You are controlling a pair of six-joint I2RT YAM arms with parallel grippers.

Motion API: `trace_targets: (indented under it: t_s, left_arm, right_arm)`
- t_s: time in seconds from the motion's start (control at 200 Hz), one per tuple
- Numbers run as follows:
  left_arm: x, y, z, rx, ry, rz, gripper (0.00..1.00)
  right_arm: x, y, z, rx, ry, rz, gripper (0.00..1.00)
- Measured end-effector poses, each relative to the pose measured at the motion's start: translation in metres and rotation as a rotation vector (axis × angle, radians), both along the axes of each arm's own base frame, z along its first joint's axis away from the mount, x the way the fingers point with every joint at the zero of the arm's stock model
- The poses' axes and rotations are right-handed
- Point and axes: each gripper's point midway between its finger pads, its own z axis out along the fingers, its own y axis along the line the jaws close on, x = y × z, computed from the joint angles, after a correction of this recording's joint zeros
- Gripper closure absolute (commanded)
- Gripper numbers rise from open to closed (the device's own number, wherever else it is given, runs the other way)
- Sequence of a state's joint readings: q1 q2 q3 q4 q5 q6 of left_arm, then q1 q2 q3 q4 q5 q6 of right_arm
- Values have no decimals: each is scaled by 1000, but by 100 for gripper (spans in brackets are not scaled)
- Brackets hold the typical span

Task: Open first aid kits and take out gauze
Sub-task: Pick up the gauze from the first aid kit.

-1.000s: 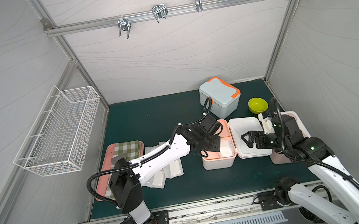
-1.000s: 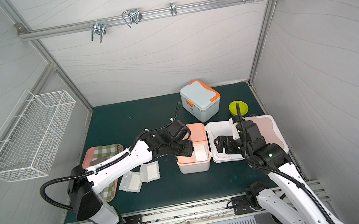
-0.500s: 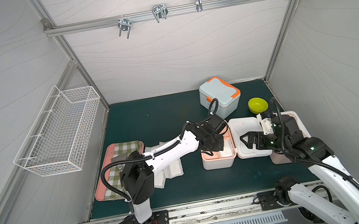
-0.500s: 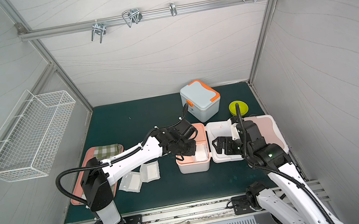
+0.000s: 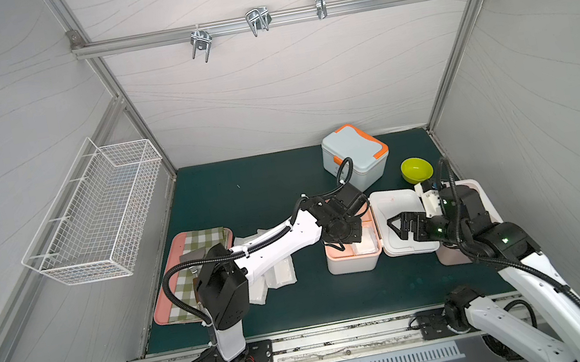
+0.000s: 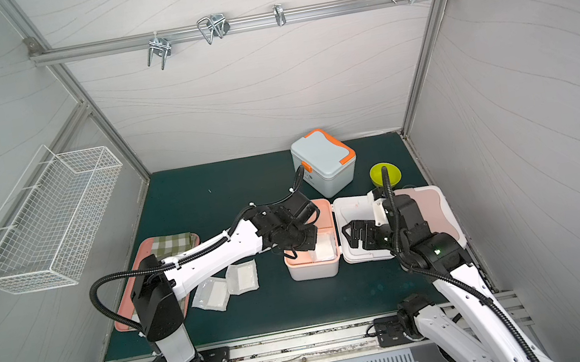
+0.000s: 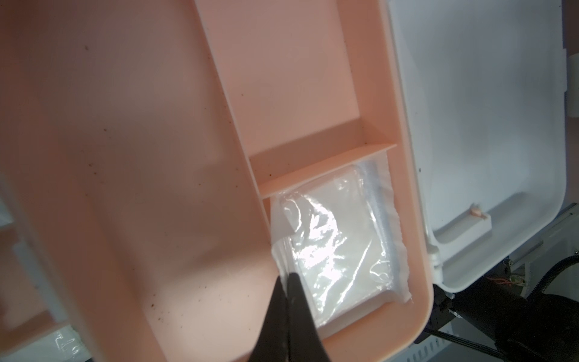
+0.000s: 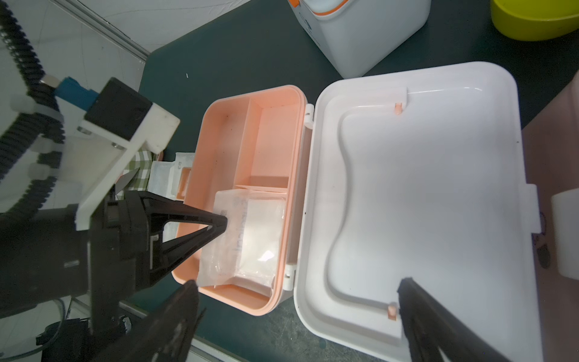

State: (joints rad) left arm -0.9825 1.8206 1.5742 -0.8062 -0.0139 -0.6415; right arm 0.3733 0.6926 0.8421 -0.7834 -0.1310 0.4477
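The white first aid kit with peach trim [image 5: 352, 263] lies open, its lid [image 8: 407, 188] flat beside it. One gauze pouch [image 7: 338, 250] sits in a corner compartment of the peach insert. My left gripper [image 7: 288, 277] is shut on that pouch's edge, also seen in the right wrist view [image 8: 224, 221]. My right gripper [image 8: 296, 283] hangs open above the lid, holding nothing. Two more gauze pouches [image 6: 242, 275] lie on the mat left of the kit. The pale blue kit [image 5: 356, 155] stands closed behind. The dusty pink kit [image 6: 432, 206] is partly hidden under my right arm.
A pink tray with checked cloth [image 5: 193, 254] lies at the left under my left arm. A yellow-green bowl [image 5: 416, 169] sits between the blue and pink kits. A wire basket [image 5: 98, 214] hangs on the left wall.
My left arm reached further right into the open kit and its gripper closed on the gauze pouch's edge. The right arm stayed still.
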Motion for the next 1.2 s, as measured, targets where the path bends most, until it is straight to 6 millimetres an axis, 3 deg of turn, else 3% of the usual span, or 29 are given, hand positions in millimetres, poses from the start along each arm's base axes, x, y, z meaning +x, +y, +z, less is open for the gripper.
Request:
trace_targets:
  t_s: [0.225,0.71,0.935,1.201]
  left_arm:
    - [1,1,4,-5,-7,7,100]
    - [1,15,47,-129,-72,30,100]
    - [-2,51,61,-177,-99,74,100]
    - [-10,104,80,-244,-157,146,100]
  right_arm:
    - [1,-1,-1,1,-1,-5,1]
    - [1,-4,6,17,-38,-15,1]
    - [-9,4,17,60,-90,53,1]
    - [-27,33,23,199,-79,216,1]
